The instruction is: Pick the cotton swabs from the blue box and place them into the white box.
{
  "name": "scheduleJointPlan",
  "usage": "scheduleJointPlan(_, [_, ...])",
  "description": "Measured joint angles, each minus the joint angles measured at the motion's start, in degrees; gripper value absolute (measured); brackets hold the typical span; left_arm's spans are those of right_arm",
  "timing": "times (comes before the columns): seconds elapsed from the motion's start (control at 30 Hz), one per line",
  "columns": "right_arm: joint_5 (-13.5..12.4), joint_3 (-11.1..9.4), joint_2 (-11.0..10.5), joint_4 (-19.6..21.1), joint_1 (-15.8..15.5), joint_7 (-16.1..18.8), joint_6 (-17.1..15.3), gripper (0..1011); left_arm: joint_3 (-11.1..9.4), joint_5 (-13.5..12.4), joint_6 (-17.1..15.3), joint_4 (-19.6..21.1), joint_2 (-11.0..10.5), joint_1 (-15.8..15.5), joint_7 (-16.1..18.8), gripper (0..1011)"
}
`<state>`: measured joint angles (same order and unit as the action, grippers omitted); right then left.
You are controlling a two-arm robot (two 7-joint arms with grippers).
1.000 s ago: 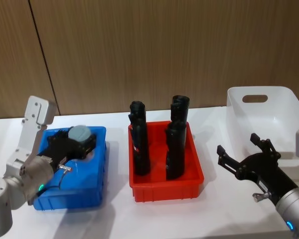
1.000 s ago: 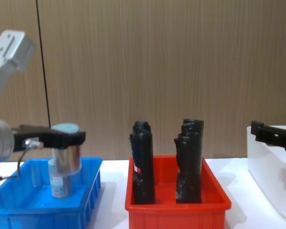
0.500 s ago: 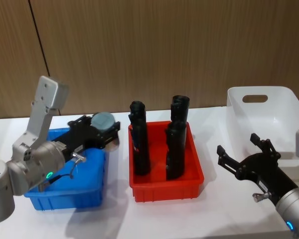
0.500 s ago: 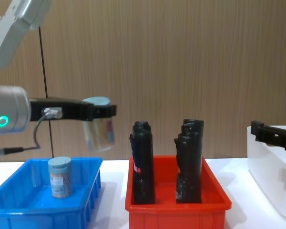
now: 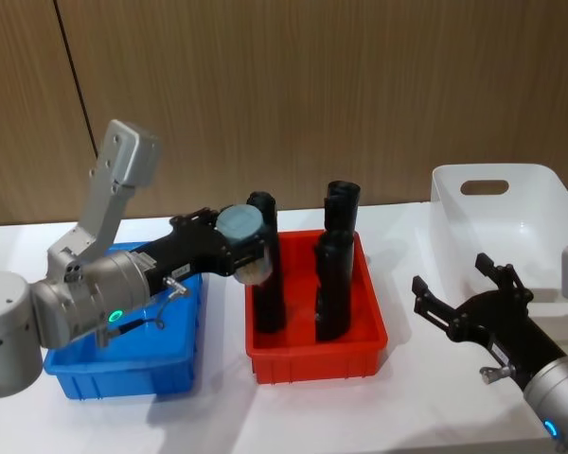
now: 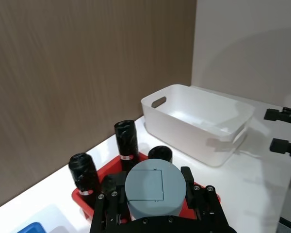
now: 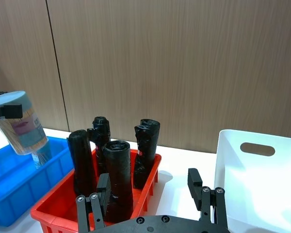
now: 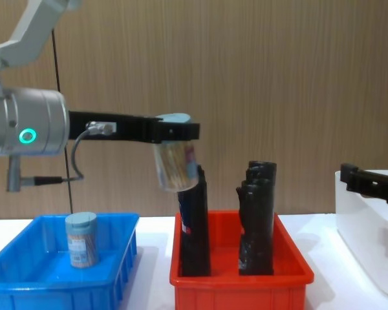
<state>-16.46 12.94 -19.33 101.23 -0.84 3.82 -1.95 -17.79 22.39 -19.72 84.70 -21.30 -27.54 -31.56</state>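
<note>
Nearest us, our right gripper hovers low over the table with its fingers spread, just in front of the white box. One jar of cotton swabs stands in the blue box. Our left gripper clenches a second jar near its lid, high above the left edge of the red bin. That height, we judge, does not clear the black rolls. The left arm reaches out level, and the jar hangs slightly tilted.

blue plastic bin at the table's left, red plastic bin of upright black rolls centre, white plastic bin right
</note>
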Motion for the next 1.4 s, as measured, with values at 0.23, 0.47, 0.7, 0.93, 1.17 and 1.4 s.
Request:
scheduleJointPlan(0.23, [0.0,0.0,0.0,0.0,0.0,0.0,0.0,1001,-0.4,0.3,-2.3,-0.1,0.9,-1.7,-1.7,671])
scheduleJointPlan(0.47, [0.0,0.0,0.0,0.0,0.0,0.0,0.0,1001,-0.6,0.7,-4.2,-0.7,1.7,-3.2,-2.3,671])
scheduleJointPlan(0.7, [0.0,0.0,0.0,0.0,0.0,0.0,0.0,1002,-1.2,0.5,-6.0,-2.1,3.0,-5.5,-3.1,671])
scheduleJointPlan(0.93, [0.0,0.0,0.0,0.0,0.0,0.0,0.0,1001,-1.8,-0.1,-6.9,-3.8,4.3,-7.6,-3.8,671])
scheduleJointPlan(1.17, [0.0,0.0,0.0,0.0,0.0,0.0,0.0,1001,-2.5,-0.2,-7.2,-5.1,5.4,-9.0,-4.4,671])
scheduleJointPlan(1.4, [0.0,0.0,0.0,0.0,0.0,0.0,0.0,1001,-3.0,0.0,-7.3,-5.9,6.2,-9.9,-4.8,671])
